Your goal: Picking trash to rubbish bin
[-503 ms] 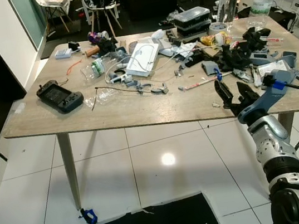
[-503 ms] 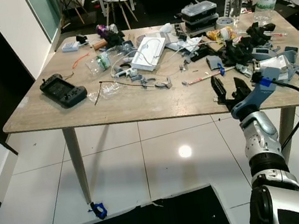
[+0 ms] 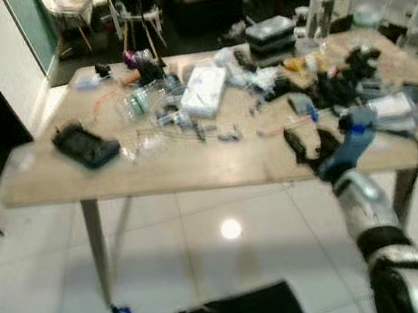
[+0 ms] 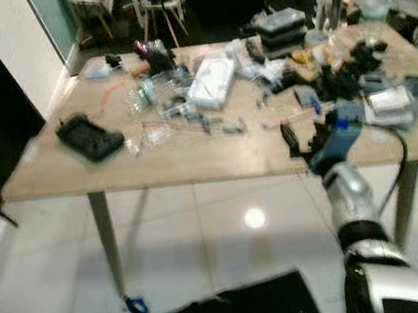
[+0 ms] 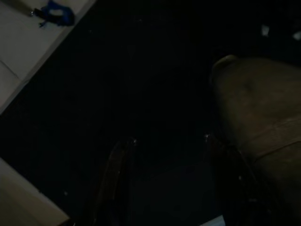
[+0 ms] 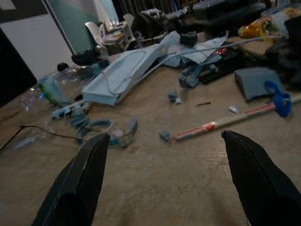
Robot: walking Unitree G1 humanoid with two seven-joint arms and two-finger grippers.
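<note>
Right gripper [image 3: 307, 144]: my claw hangs over the near edge of the wooden table [image 3: 155, 164], fingers spread wide apart, nothing between them.
Right wrist view: my two black fingers [image 6: 75, 188] frame bare tabletop; beyond them lies a red-and-white stick [image 6: 221, 123] with a blue end, pale blue plastic scraps [image 6: 101, 127], and a white tray-like box [image 6: 127, 70].
Trash: litter covers the middle and far side of the table: a crumpled clear bottle [image 3: 134, 102], wrappers, black odds and ends [image 3: 339, 82].
Also on table: a black handheld console [image 3: 85, 144] at the left end.
Left gripper: hangs in the dark above black matting; I cannot tell how its fingers stand.
Focus: head views blurred.
</note>
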